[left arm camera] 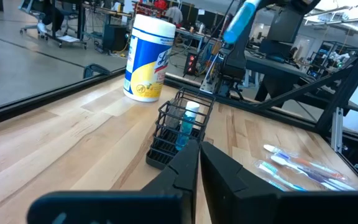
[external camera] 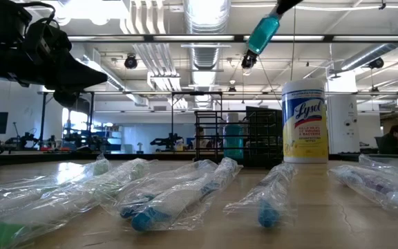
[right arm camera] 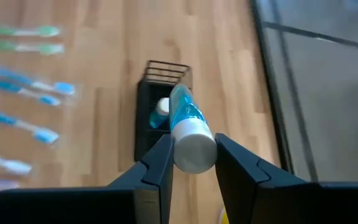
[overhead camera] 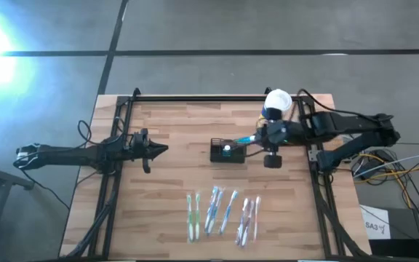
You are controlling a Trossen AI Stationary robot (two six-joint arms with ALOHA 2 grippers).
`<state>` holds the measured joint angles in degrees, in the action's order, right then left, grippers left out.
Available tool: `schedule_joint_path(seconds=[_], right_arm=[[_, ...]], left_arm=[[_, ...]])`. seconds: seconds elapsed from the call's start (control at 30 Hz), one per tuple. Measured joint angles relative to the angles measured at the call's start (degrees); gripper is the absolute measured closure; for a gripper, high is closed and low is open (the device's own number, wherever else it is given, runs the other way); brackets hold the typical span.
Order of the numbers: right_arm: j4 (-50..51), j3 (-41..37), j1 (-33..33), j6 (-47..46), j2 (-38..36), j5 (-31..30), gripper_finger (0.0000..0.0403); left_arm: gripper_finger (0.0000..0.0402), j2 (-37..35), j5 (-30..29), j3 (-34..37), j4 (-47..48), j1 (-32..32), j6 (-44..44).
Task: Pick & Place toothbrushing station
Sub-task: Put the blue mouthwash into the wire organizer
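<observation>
The toothbrushing station, a small black wire-mesh caddy (overhead camera: 228, 151) (right arm camera: 160, 93) (left arm camera: 176, 127), stands on its base mid-table. A blue tube with a white cap (left arm camera: 188, 121) stands upright in it. My right gripper (right arm camera: 193, 142) (overhead camera: 257, 137) hangs above and just right of the caddy, shut on a second blue tube (right arm camera: 185, 115) (external camera: 262, 31). My left gripper (left arm camera: 199, 155) (overhead camera: 164, 150) waits at the table's left, level, shut on nothing. My right gripper pinches the blue tube at its white cap end (right arm camera: 194, 149), one finger on each side. The fingers slant downward from the table's right and lie along the tube. The tube is lifted clear, and its blue end (right arm camera: 180, 96) juts past the fingertips toward the caddy below.
A white wipes canister with a yellow label (overhead camera: 277, 102) (external camera: 304, 121) stands at the far right, behind my right arm. Several toothbrushes in clear wrappers (overhead camera: 224, 212) (external camera: 178, 190) lie in a row near the front edge. Bare wood lies between the caddy and my left gripper.
</observation>
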<state>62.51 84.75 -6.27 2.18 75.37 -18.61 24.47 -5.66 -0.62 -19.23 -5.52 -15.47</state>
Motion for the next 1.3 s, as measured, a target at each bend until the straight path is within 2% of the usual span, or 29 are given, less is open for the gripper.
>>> schedule_joint_path(seconds=[0.13,0.27,0.37,0.6,0.9,1.3], right_arm=[[4.0,5.9,2.2,5.3,6.6,1.4,0.0314],[7.0,10.8,4.9,9.1,12.6,8.3,0.0314],[10.3,14.3,6.2,11.2,16.9,11.0,0.0314],[15.3,20.3,7.7,16.0,25.0,11.5,0.0314],[19.7,28.7,8.5,19.6,31.6,14.4,0.0314],[21.3,29.4,10.3,21.8,37.4,14.6,0.0314]], left_arm=[[0.0382,0.0,0.0,0.0,0.0,0.0,0.4],[0.038,0.0,0.0,0.0,0.0,0.0,0.4],[0.0376,0.0,0.0,0.0,0.0,0.0,0.4],[0.0378,0.0,0.0,0.0,0.5,0.0,0.5],[0.0374,0.0,0.1,0.0,2.4,0.0,1.1],[0.0373,0.0,0.2,0.0,2.7,0.0,1.8]])
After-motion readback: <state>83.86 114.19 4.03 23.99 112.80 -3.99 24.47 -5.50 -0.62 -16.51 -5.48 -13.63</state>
